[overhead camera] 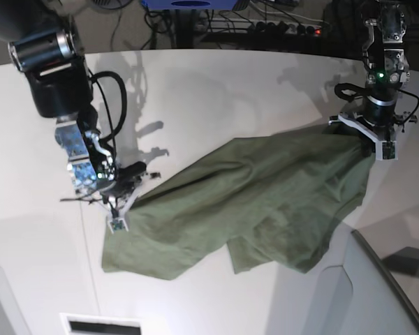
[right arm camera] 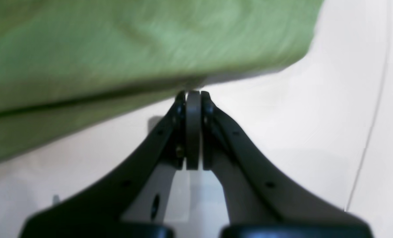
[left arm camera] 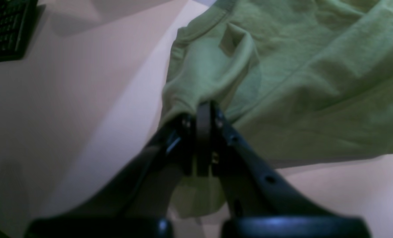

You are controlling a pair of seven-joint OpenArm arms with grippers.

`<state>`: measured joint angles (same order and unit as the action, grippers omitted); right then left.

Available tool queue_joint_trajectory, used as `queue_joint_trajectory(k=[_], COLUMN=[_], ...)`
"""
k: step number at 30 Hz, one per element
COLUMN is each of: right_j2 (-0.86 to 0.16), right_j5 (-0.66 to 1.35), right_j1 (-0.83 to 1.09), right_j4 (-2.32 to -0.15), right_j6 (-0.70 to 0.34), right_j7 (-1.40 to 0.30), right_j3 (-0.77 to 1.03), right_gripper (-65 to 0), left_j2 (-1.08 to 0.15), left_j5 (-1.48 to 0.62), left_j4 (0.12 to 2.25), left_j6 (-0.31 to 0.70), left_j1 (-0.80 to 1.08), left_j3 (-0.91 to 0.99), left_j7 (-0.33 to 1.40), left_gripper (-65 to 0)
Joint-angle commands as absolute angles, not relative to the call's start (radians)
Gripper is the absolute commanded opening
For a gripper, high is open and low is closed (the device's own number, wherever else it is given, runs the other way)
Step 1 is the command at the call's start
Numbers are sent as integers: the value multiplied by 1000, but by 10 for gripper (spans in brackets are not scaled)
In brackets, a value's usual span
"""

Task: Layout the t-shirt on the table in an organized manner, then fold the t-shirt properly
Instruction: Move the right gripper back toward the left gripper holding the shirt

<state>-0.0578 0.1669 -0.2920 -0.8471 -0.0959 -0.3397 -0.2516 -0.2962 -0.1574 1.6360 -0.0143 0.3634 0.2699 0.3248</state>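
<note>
**Both jaws clenched at the shirt's edges, cloth stretched between my arms**

My left gripper [left arm camera: 203,109] is clamped on a bunched fold of the t-shirt [left arm camera: 298,82]; in the left wrist view the green fabric gathers right into the closed fingertips, with some cloth hanging below the fingers; a ribbed hem edge runs up and away from the pinch point; a dark keyboard [left arm camera: 6,29] sits at the far top-left corner of that view.

My right gripper [right arm camera: 193,96] has its jaws pressed together at the edge of the shirt; the right wrist view is blurred, the tips meet the cloth's lower edge; I cannot tell whether any fabric is actually pinched there.

In the base view the t-shirt [overhead camera: 258,202] lies crumpled and diagonal across the table [overhead camera: 216,91], from my right gripper [overhead camera: 116,218] at the low corner on that view's left up to my left gripper [overhead camera: 370,143] on its right; the right-hand end is lifted and drapes down from the grip; the middle is wrinkled, with a folded flap hanging toward the near table edge; a thin seam line [right arm camera: 371,125] crosses the white tabletop beside my right fingers.
</note>
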Motion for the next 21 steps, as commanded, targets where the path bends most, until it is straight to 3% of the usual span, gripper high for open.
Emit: queue_joint_trajectory(k=[1,6,10,11,16,21], right_j2=[-61,-76,-74,-71,-58,-53], right_j5=[168,166,173,176,278,302], right_j1=[-286,-180,-174,-185,-257,-300], right_j4=[-912,-1178,-1198,-1190,-1066,-955], right_j6=[-101,-99,-97,-97,-97,-99], right_j7=[-346,-493,-512,-515,-509,-441], right_j3=[-248,-248,-245,-243,-245,-246], right_gripper=[-650,-650,-642,-605,-299,-275], left_j2=[-311,-312,-311,-309,-309,-311], left_j5=[-153,-153,-153,-153,-153,-153], left_j4=[1650,1659,1659,1659,1659,1659], left_j6=[-19,-19,-19,-19,-19,-19], left_j1=[358,358,358,358,360,363], left_j3=[278,278,278,278,278,278], left_j7=[300,300,300,300,300,300], left_gripper=[-650,-650,-650,-650,-650,-650])
